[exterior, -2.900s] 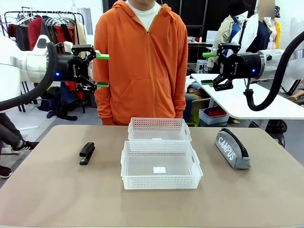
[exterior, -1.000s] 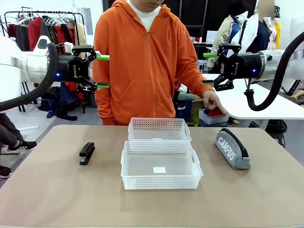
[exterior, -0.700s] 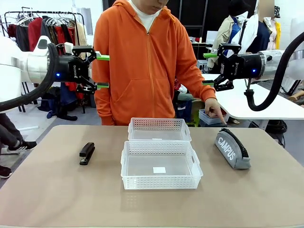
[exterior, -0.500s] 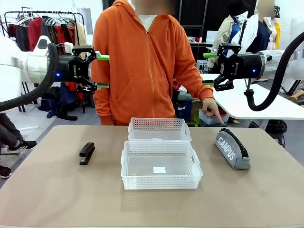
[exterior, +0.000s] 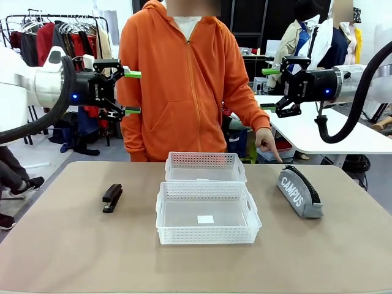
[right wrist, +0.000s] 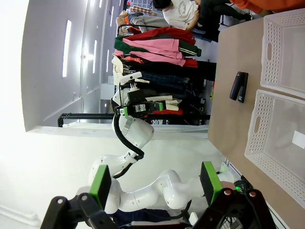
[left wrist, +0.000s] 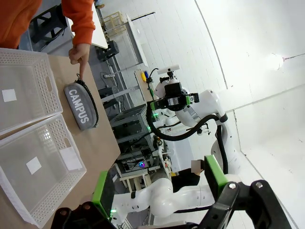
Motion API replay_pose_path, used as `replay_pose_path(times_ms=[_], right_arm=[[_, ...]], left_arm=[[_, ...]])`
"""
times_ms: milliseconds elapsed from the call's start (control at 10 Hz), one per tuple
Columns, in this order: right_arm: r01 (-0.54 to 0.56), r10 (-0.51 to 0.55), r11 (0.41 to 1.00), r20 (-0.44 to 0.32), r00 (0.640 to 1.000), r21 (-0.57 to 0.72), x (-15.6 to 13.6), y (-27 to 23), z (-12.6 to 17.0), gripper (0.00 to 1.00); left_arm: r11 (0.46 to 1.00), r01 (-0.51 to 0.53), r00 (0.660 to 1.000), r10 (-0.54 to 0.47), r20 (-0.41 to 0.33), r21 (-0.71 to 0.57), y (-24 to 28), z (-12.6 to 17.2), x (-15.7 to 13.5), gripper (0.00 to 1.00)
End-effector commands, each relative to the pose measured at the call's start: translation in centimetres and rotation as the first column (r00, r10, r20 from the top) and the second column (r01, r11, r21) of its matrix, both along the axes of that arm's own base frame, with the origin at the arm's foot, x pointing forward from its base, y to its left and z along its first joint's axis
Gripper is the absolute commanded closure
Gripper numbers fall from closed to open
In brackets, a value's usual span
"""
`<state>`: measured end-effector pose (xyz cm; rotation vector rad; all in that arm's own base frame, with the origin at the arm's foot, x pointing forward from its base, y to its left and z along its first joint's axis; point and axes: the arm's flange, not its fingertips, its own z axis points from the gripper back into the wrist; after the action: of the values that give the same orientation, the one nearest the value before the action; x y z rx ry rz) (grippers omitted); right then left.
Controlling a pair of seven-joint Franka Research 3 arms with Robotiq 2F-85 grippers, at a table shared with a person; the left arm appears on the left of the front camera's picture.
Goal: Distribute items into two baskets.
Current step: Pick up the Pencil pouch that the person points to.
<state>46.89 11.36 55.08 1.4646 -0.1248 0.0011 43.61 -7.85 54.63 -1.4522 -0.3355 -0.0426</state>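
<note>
Whereas behind the worktop (exterior: 61, 245) the person (exterior: 184, 79) stood arms down seconds ago, one sleeve now reaches out. Both robot arms hang high, with left jaws and right jaws spread wide and empty. Two baskets (exterior: 208, 212) sit at centre, back to back, with no item in either. Pouch (exterior: 298, 191) lies right of them, stapler (exterior: 112, 197) left. Hand (exterior: 266, 139) points down at pouch, so that is likely the first item to move.

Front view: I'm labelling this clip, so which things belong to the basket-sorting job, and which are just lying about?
Job: black stapler, grey CAMPUS pouch, near basket, far basket, person's pointing hand.
Lying about: clothes rack, white side table.
</note>
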Motion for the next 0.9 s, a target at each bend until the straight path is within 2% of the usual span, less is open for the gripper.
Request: replay_pose_path(times_ms=[0, 200, 400, 500, 600, 800], right_arm=[[0.001, -0.001, 1.0, 0.001, 1.0, 0.001, 0.0, 0.0, 0.1, 0.0], [0.0, 0.0, 1.0, 0.0, 1.0, 0.0, 0.0, 0.0, 0.0, 0.0], [-0.007, 0.017, 0.988, 0.063, 0.998, -0.157, 1.4, -0.1, 1.4, 0.0], [-0.002, 0.025, 0.953, 0.073, 0.997, -0.303, 1.8, -0.7, 3.3, 0.0], [-0.008, 0.032, 0.905, 0.049, 0.998, -0.425, 2.4, -1.0, 4.4, 0.0], [0.008, 0.056, 0.758, 0.077, 0.995, -0.652, 3.6, -0.5, 5.0, 0.0]], left_arm=[[1.0, 0.002, 1.0, -0.002, 0.002, -0.004, 0.0, 0.1, 0.0, 0.0], [1.0, 0.002, 1.0, -0.002, 0.002, -0.004, 0.0, 0.1, 0.0, 0.0], [1.0, 0.002, 1.0, -0.002, 0.002, -0.004, 0.0, 0.1, 0.0, 0.0], [1.0, 0.002, 1.0, -0.002, 0.002, -0.004, 0.0, 0.1, 0.0, 0.0], [1.0, 0.002, 1.0, -0.002, 0.002, -0.004, 0.0, 0.1, 0.0, 0.0], [1.0, 0.002, 1.0, -0.002, 0.002, -0.004, 0.0, 0.1, 0.0, 0.0]])
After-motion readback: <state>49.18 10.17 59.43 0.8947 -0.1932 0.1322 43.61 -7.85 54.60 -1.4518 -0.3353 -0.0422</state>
